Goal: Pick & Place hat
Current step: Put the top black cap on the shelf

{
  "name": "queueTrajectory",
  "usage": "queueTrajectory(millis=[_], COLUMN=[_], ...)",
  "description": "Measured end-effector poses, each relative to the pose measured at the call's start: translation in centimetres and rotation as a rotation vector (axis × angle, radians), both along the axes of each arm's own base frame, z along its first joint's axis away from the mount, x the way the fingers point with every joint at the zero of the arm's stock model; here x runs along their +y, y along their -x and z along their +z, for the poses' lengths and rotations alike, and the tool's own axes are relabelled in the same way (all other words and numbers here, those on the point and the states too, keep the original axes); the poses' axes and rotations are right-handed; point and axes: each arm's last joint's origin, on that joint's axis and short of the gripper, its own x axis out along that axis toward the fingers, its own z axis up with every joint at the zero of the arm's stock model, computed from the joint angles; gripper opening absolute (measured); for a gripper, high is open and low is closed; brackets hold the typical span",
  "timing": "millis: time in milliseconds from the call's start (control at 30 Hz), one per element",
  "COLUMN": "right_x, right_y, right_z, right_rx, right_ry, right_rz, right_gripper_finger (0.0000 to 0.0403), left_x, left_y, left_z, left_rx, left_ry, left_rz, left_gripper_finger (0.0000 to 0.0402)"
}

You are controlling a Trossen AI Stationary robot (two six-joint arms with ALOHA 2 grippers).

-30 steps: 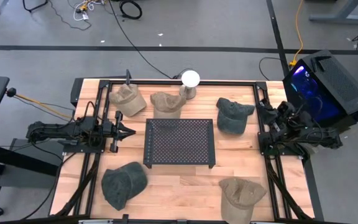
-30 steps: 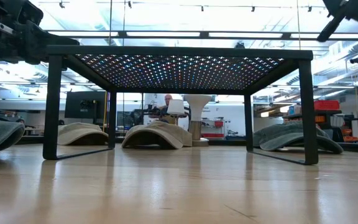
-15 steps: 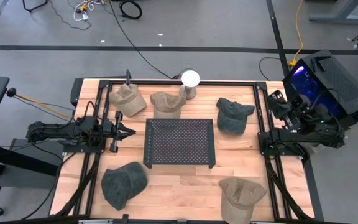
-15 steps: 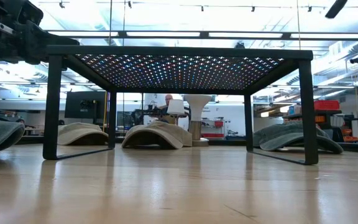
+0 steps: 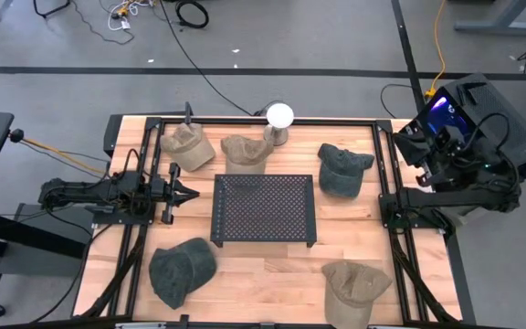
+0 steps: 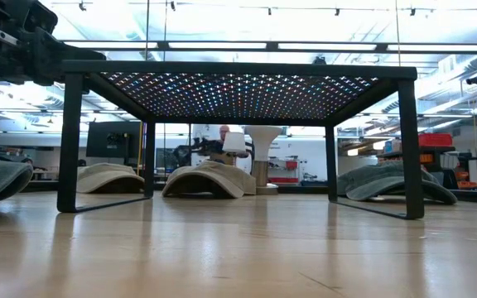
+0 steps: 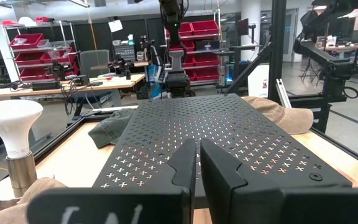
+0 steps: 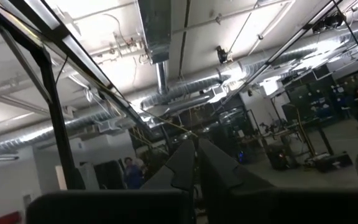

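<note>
Looking from the hats outward, we count five on the desk around the black rack, and none is held. The dark hat lies beside the rack's right end, on the side toward the right arm, its brim pointing to the desk's near side. A tan hat sits in the near right corner. On the left side are a tan hat in the far corner and a dark hat in the near one, and a fifth tan hat rests beyond the rack, just beside the white bulb.

We judge the dark hat beside the rack to be the closest to the right fingers, which are raised off the desk's right edge and tipped upward: their wrist view shows ceiling and the room beyond, with both tips pressed together on nothing. That hat lies inward and below them, toward the rack, so they would have to swing down and in.

The left fingers wait well above the desk by the rack's left end, closed and empty, aimed along the rack's length. The two left-side hats lie off to either side of them, neither straight ahead.
</note>
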Motion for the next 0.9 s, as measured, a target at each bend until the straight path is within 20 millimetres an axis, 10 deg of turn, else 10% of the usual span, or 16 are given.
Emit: queueTrajectory(millis=[900], right_x=[-0.1], right_y=[-3.6], right_z=[-1.4], right_rx=[0.271], right_ry=[0.023], right_rz=[-0.013], right_gripper_finger=[0.0025], left_x=[0.0], left_y=[0.0], left_z=[0.0], left_rx=[0.000], left_ry=[0.000], left_rz=[0.000], left_gripper_finger=[0.0030])
